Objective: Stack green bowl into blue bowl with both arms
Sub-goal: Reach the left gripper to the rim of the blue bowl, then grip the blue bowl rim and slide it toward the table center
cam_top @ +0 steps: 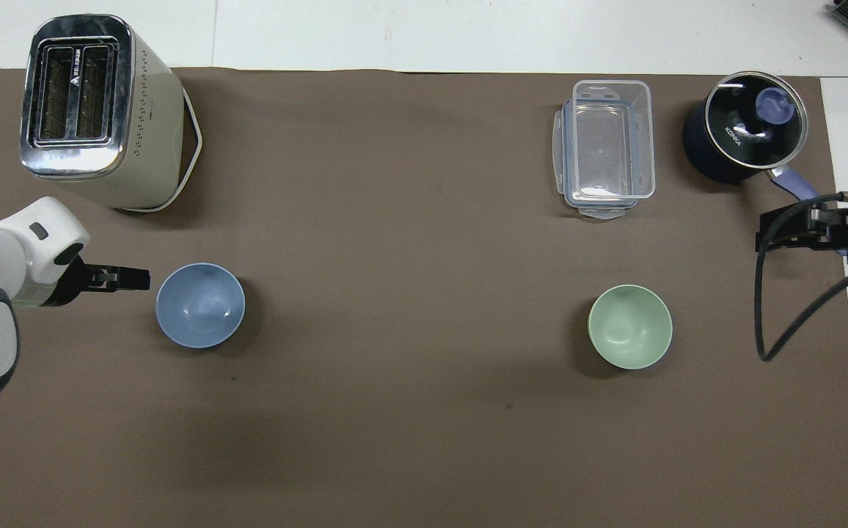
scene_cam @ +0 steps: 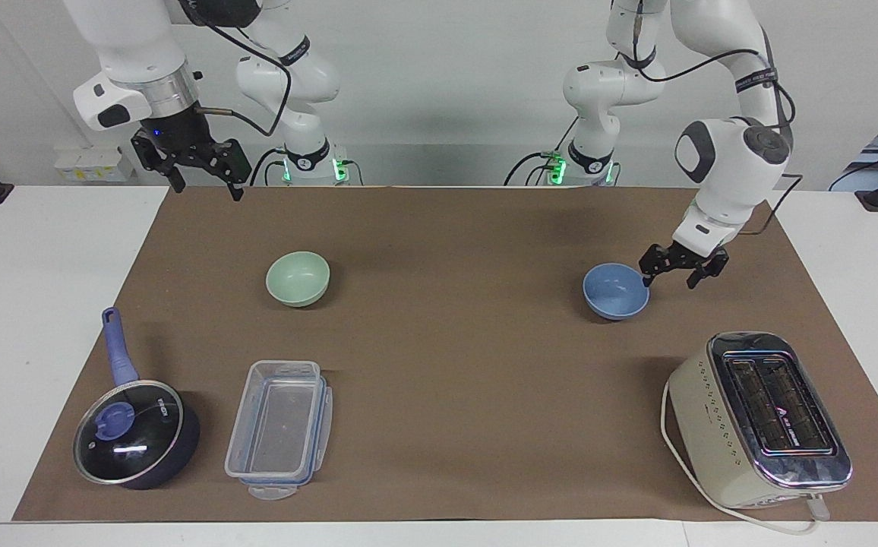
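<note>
Hovering: left claw [scene_cam: 668, 276] just beside blue bowl [scene_cam: 615, 291].

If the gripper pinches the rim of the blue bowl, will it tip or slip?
The blue bowl narrows to a small base, so a side push may rock it. It looks rigid and probably light. The left gripper is open beside its rim; the smooth wall might slip.

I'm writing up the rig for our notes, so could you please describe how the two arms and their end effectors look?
Both arms are glossy white, rounded links with dark grey joint caps and black cables looped along them; green lights glow at their bases. The left end effector is black with two thin fingers. The right end effector is black too, below a silver wrist ring, with a small blue light.
</note>
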`<action>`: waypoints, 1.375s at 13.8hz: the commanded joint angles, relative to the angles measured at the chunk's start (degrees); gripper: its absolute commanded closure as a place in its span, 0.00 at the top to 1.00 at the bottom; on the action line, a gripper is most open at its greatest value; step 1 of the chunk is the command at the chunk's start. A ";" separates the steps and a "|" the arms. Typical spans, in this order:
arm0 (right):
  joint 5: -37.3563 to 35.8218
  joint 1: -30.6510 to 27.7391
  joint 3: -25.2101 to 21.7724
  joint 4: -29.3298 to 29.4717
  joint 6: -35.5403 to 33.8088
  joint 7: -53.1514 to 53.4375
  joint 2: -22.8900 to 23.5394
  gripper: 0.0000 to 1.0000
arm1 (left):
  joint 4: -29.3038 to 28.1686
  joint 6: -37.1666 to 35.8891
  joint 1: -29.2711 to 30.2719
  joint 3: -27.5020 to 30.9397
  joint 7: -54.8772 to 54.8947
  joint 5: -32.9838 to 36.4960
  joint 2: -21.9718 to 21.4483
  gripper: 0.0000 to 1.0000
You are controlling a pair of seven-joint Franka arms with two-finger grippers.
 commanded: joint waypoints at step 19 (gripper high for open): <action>-0.29 -0.44 0.46 0.88 0.26 1.24 0.55 1.00 | 7.84 -6.98 -8.66 -0.14 -7.67 -7.70 1.70 0.00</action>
